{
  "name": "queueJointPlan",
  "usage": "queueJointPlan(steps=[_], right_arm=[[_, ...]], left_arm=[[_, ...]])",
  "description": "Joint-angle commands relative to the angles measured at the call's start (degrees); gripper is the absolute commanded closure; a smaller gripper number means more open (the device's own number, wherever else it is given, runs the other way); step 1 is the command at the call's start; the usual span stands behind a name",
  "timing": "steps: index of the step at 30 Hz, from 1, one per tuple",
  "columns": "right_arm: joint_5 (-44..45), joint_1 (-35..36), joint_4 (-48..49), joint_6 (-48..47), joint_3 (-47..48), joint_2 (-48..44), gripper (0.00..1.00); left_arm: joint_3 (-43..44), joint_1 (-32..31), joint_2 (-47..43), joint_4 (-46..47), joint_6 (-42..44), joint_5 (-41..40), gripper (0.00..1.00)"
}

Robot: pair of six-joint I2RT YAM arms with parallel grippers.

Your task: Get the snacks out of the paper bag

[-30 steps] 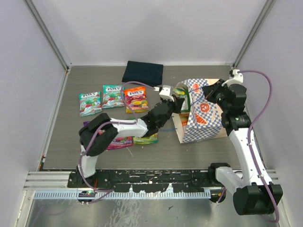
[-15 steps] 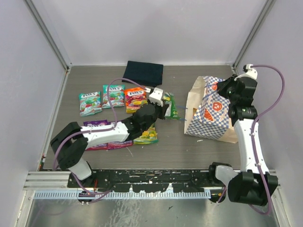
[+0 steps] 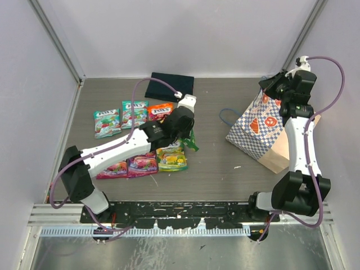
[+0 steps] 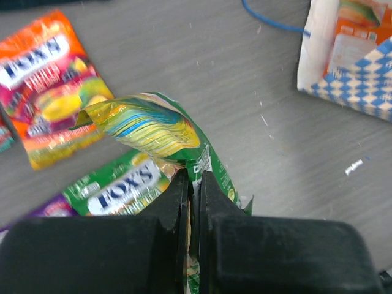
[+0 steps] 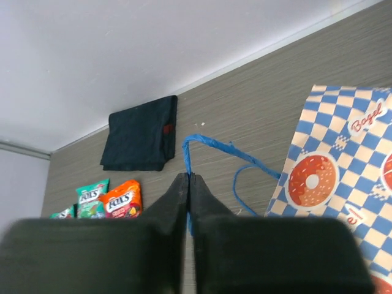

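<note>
My left gripper [image 3: 187, 130] is shut on a green snack pouch [image 4: 153, 125] and holds it crumpled just above the row of pouches; the pouch hangs at the fingertips in the top view [image 3: 192, 142]. Two teal pouches [image 3: 107, 122], an orange one [image 3: 160, 111], purple ones [image 3: 142, 164] and a green one [image 3: 172, 160] lie flat on the table. The checkered paper bag [image 3: 263, 130] leans tilted at the right. My right gripper [image 5: 188, 177] is shut on its blue cord handle [image 5: 208, 142], high at the back right [image 3: 269, 90]. An orange snack pouch shows inside the bag's mouth.
A dark navy folded cloth [image 3: 170, 86] lies at the back centre, also in the right wrist view [image 5: 139, 133]. The bag's second blue handle [image 3: 226, 117] lies looped on the table. Grey walls close in the left, back and right sides.
My left gripper carried the green pouch from the bag's mouth left to the pouch group. My right gripper pulled the handle back and right, shifting and tilting the bag.
</note>
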Motion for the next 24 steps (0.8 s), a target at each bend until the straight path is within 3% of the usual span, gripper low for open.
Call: queueJointPlan(steps=[1, 3, 6, 9, 11, 15, 18, 21, 24], right_arm=[[-3.1, 0.1, 3.1, 1.7, -1.5, -4.3, 0.81], [-3.9, 0.8, 2.0, 0.4, -3.2, -6.2, 0.44], [-0.7, 4.1, -2.9, -5.0, -3.7, -9.7, 0.02], [4.4, 7.6, -7.7, -10.0, -3.3, -13.1, 0.0], [4.1, 8.8, -8.3, -11.3, -4.5, -16.1, 0.0], [-10.7, 12.7, 3.7, -12.7, -13.5, -24.8, 0.0], [-23.6, 19.5, 9.5, -15.1, -17.2, -26.2, 0.05], [-23.8, 30.2, 5.1, -24.4, -16.1, -24.6, 0.08], [-25.3, 35.2, 4.2, -28.0, -15.1, -22.2, 0.1]], left_arm=[[0.4, 0.2, -4.3, -8.1, -16.5, 7.2, 1.0], [-2.1, 0.2, -7.2, -3.9, -19.4, 9.0, 1.0], [-2.1, 1.2, -10.3, -2.2, -20.6, 8.7, 1.0], [2.5, 5.3, -9.8, -7.2, -21.3, 11.8, 1.0], [6.5, 10.5, -8.2, -11.0, -22.7, 18.4, 1.0], [8.2, 20.3, -6.1, -9.1, -27.3, 38.7, 1.0], [8.1, 24.0, -4.9, -6.3, -30.7, 46.6, 1.0], [8.4, 25.1, -4.2, -4.5, -32.6, 50.9, 1.0], [8.8, 25.2, -3.4, -3.7, -33.7, 53.9, 1.0]])
